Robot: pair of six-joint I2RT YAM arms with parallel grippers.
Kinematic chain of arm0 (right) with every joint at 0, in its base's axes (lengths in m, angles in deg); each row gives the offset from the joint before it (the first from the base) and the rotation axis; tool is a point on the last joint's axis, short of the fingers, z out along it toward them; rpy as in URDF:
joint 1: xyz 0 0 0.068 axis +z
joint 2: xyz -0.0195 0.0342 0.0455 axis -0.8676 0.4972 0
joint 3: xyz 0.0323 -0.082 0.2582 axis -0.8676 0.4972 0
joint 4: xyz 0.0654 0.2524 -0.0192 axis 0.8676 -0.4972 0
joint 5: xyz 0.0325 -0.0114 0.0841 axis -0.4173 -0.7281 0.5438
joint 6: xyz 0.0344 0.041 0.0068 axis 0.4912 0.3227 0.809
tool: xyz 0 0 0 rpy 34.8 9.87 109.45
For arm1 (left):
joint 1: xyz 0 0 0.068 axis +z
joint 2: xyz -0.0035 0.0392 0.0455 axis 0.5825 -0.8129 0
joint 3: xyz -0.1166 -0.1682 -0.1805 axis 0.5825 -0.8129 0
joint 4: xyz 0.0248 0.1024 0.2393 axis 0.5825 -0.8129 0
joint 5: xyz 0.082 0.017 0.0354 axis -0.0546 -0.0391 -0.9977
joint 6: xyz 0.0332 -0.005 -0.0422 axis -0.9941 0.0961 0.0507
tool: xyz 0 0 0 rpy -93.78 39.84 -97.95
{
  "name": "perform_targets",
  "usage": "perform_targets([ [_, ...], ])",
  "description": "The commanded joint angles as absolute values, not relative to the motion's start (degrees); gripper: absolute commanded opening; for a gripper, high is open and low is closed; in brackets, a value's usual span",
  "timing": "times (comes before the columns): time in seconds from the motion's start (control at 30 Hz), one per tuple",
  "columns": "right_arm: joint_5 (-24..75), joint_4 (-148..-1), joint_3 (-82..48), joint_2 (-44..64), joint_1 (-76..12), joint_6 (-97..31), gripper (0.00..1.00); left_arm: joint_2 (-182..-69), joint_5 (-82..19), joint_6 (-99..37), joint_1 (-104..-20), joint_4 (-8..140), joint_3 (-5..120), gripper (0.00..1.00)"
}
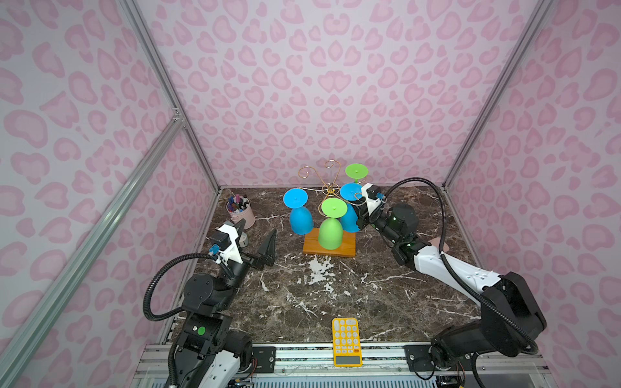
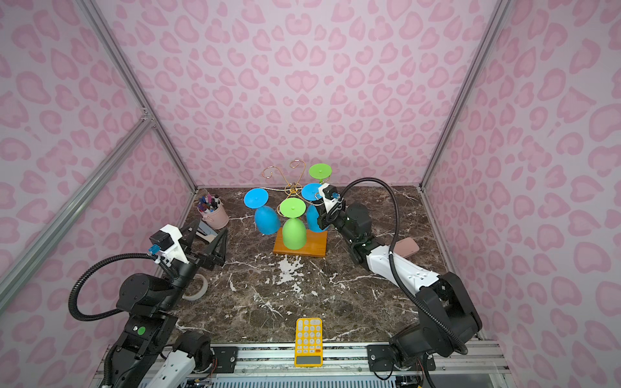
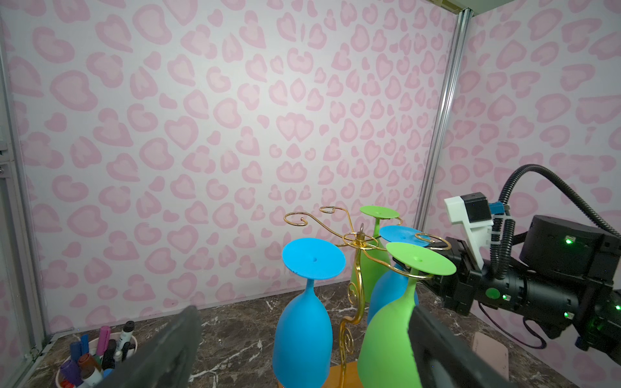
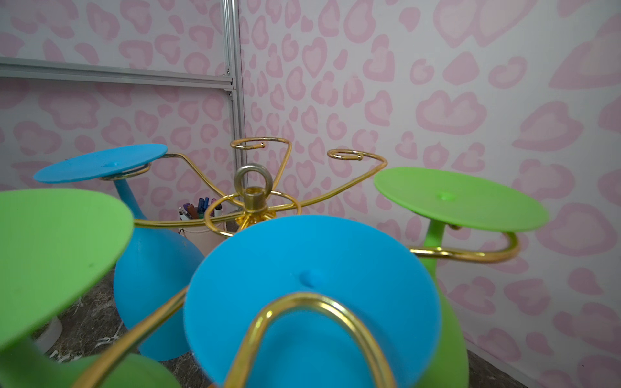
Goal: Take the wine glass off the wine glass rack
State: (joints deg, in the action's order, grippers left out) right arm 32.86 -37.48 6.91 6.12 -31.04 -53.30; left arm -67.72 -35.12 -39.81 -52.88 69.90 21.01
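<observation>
Gold wire wine glass rack stands on the table in both top views; right claw closed at its blue wine glass, hold hidden; left claw spread, idle; left wrist view agrees; right wrist view: glass foot rests in the wire, so an outward slide seems needed.

- We saw a gold rack on an orange-brown base.
- We counted two blue glasses and two green glasses.
- The walls wore pink blotches; the table was brown marble, white-veined.
</observation>
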Motion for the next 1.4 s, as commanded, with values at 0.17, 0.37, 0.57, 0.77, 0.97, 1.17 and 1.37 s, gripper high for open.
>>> perform_targets([
  [0.17,30.45,-37.09,7.40,5.76,-31.14,-53.53,0.04,-67.47,-35.62,-40.28,-52.85,70.35,20.84,0.97],
  [0.37,30.89,-37.33,7.00,5.58,-31.16,-53.50,0.03,-67.53,-35.63,-40.38,-52.89,70.40,20.84,0.97],
  [0.57,27.50,-37.98,7.43,4.59,-31.16,-53.54,0.03,-67.46,-35.57,-40.36,-52.86,70.59,20.84,0.97],
  [0.77,25.97,-38.76,8.30,3.62,-31.26,-53.83,0.02,-67.47,-35.58,-40.43,-52.90,70.59,20.68,0.97],
  [0.97,23.93,-39.44,9.18,2.83,-31.27,-53.79,0.02,-67.47,-35.55,-40.45,-52.85,70.71,20.57,0.97],
  [1.17,22.24,-39.90,9.94,1.66,-31.84,-53.31,0.01,-67.37,-35.44,-40.53,-52.85,70.75,20.49,0.97],
  [1.37,21.48,-40.56,11.01,0.12,-32.31,-53.53,0.01,-67.02,-35.37,-40.72,-52.85,70.60,20.57,0.97],
])
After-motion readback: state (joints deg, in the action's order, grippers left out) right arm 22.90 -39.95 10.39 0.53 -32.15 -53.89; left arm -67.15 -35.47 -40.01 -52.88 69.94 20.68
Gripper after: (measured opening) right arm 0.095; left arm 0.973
